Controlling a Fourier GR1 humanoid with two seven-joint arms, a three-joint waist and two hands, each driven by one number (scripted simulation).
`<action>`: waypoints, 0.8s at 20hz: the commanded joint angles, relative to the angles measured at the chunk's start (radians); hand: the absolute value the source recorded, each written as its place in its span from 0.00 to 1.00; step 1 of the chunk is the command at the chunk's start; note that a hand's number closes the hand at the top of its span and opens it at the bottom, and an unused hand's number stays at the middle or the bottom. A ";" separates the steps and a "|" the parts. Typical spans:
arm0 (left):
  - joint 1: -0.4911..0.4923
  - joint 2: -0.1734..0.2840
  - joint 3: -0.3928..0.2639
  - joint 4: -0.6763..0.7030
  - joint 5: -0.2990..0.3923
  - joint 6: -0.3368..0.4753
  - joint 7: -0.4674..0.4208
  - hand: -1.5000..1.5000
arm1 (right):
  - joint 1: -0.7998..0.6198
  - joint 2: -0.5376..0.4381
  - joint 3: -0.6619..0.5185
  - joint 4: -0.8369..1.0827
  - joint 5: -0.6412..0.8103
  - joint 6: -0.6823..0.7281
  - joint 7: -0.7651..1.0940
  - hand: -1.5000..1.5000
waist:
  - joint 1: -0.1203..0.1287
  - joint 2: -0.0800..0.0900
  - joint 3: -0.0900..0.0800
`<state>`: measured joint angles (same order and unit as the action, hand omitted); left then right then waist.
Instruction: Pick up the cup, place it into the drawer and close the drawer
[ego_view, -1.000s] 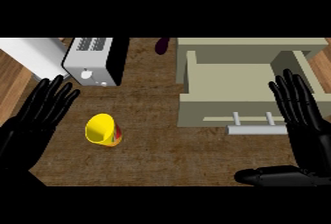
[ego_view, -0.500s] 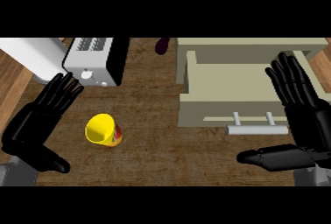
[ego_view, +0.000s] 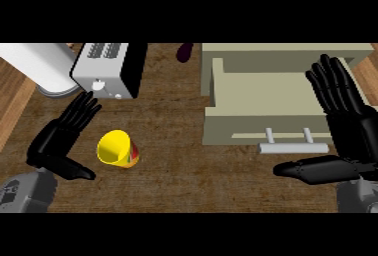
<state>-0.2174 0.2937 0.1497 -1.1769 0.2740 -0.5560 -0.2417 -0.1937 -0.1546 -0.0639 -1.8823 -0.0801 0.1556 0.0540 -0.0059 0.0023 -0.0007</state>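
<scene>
A yellow cup (ego_view: 118, 148) stands upright on the brown counter, its mouth facing up. My left hand (ego_view: 60, 137) is open just left of the cup, fingers straight and thumb low, not touching it. The beige drawer (ego_view: 260, 95) stands pulled out at the right, its inside bare, with a grey handle (ego_view: 292, 147) at its front. My right hand (ego_view: 347, 125) is open over the drawer's right side, fingers pointing up and thumb stretched left below the handle.
A toaster (ego_view: 111, 70) stands at the back left beside a white cylinder (ego_view: 40, 65). A dark purple object (ego_view: 184, 51) lies at the back near the drawer's cabinet. Wooden floor shows past the counter's left edge.
My left hand has moved right and up toward the cup, and its forearm now shows. The right hand has shifted slightly up over the drawer's right side. The cup has not moved.
</scene>
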 joint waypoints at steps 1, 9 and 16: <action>0.027 -0.011 -0.009 0.135 -0.105 -0.014 -0.156 0.00 | -0.050 0.000 -0.016 0.061 0.028 -0.020 -0.010 0.00 | 0.004 0.000 0.000; -0.140 0.007 -0.005 0.536 -0.252 0.010 -0.374 0.00 | -0.050 0.017 0.005 -0.028 0.007 -0.024 0.065 0.00 | -0.004 0.000 0.000; -0.210 0.039 -0.014 0.813 -0.350 0.037 -0.645 0.00 | -0.029 -0.048 -0.078 -0.016 -0.069 0.047 0.047 0.00 | -0.020 0.006 -0.002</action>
<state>-0.4155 0.3224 0.1472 -0.4859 -0.0268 -0.4767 -0.7109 -0.2442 -0.1711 -0.0968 -1.8784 -0.1011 0.1705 0.0932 -0.0182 0.0062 -0.0020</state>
